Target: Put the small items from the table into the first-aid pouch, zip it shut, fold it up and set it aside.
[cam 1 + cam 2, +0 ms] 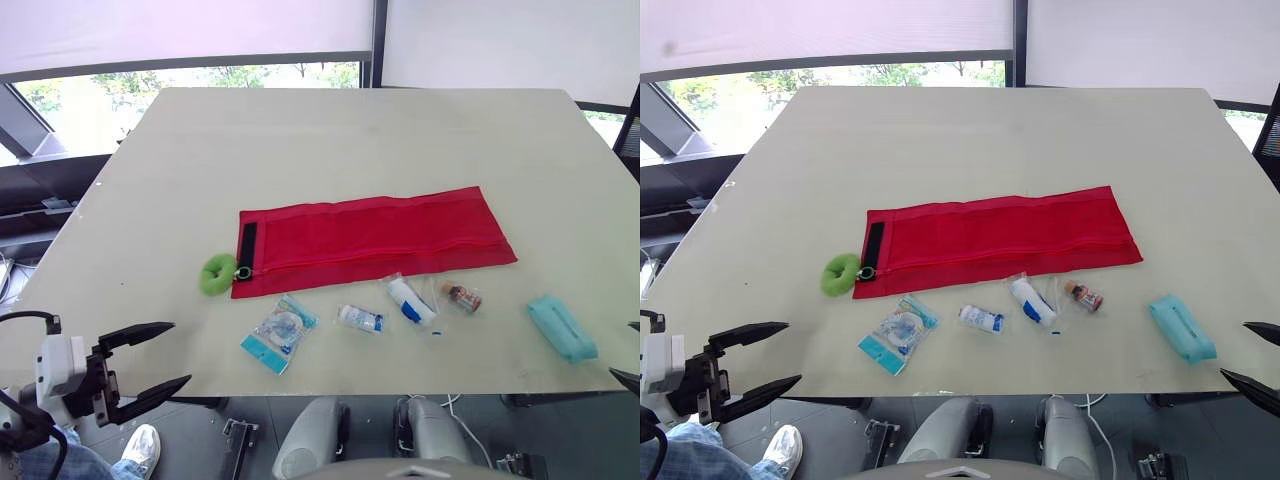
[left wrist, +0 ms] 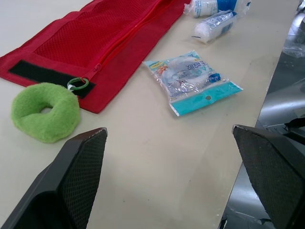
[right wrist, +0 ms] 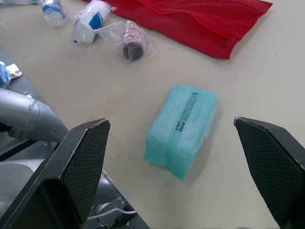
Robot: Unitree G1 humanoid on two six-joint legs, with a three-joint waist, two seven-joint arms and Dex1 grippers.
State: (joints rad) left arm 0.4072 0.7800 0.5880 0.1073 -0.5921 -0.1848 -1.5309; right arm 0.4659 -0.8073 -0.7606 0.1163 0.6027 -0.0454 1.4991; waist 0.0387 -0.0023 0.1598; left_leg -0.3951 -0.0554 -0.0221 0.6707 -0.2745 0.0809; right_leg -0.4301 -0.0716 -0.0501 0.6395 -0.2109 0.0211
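Observation:
A long red mesh pouch (image 1: 370, 240) lies flat and unfolded across the middle of the table, with a green fuzzy ring (image 1: 217, 273) on its zip pull at the left end. In front of it lie a teal-edged clear packet (image 1: 279, 333), a small blue-and-white packet (image 1: 360, 318), a bagged white roll (image 1: 410, 300), a bagged small brown bottle (image 1: 462, 297) and a teal tissue pack (image 1: 561, 327). My left gripper (image 1: 180, 352) hangs open off the table's front left corner, empty. My right gripper (image 1: 1238, 352) is open at the front right, just short of the tissue pack (image 3: 183, 129).
The white table (image 1: 330, 140) is bare behind the pouch. Its front edge runs just below the row of items. Windows and a dark frame stand beyond the far edge. A chair base shows under the front edge.

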